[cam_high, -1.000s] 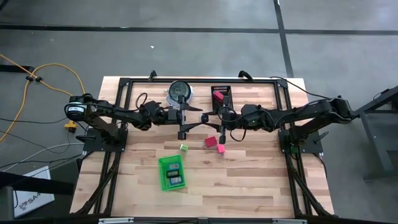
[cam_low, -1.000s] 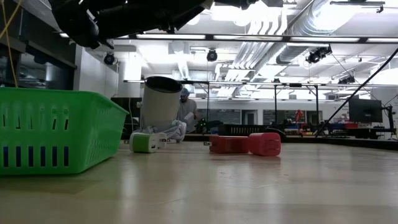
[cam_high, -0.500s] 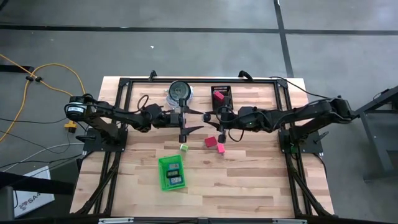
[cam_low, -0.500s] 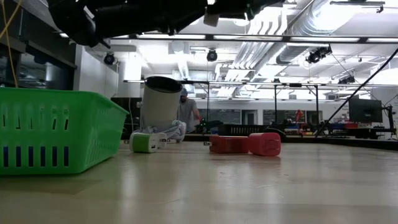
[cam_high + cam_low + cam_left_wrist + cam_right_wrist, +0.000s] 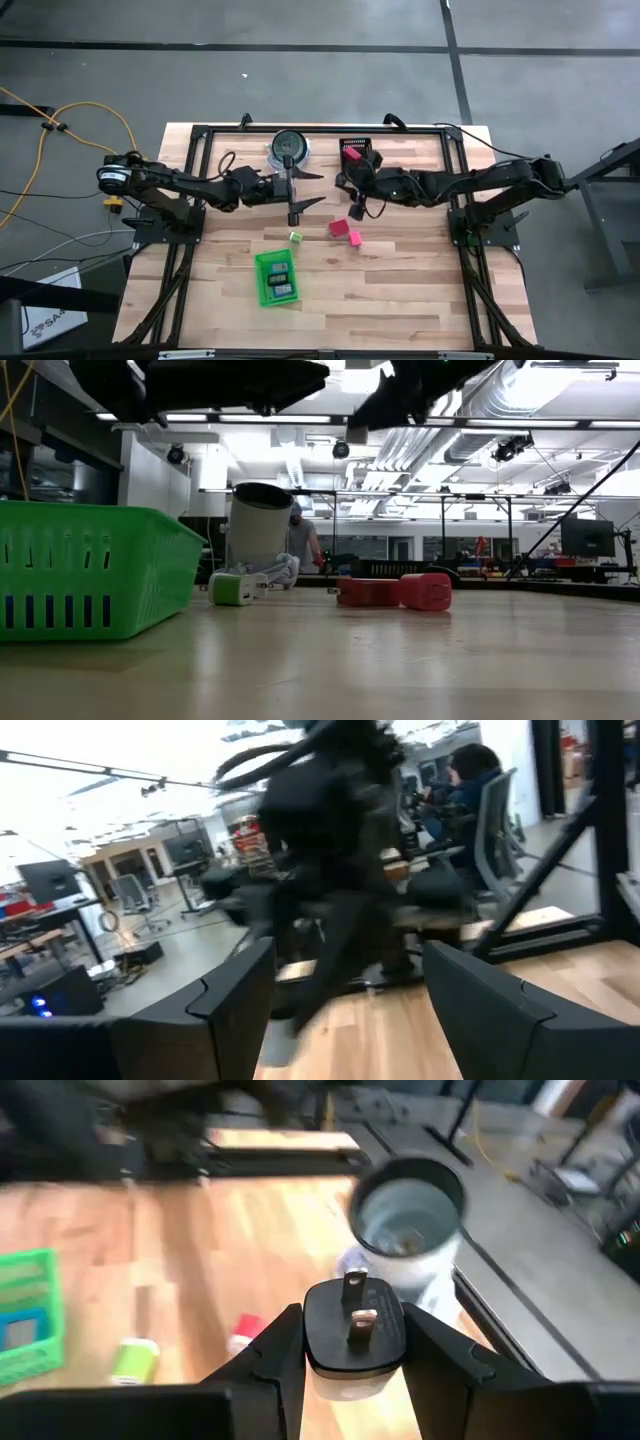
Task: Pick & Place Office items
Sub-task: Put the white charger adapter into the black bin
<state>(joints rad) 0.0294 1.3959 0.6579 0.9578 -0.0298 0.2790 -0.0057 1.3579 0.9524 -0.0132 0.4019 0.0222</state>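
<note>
Gripping a black plug adapter by its sides, prongs facing the wrist camera, the right end effector hovers above the surface near the open, empty left end effector. Both arms crowd the middle; a collision could jar the adapter loose short of the black basket.

A grey concrete floor surrounds the light wooden table; beyond it, bright ceiling strip lights and silver ducts.
</note>
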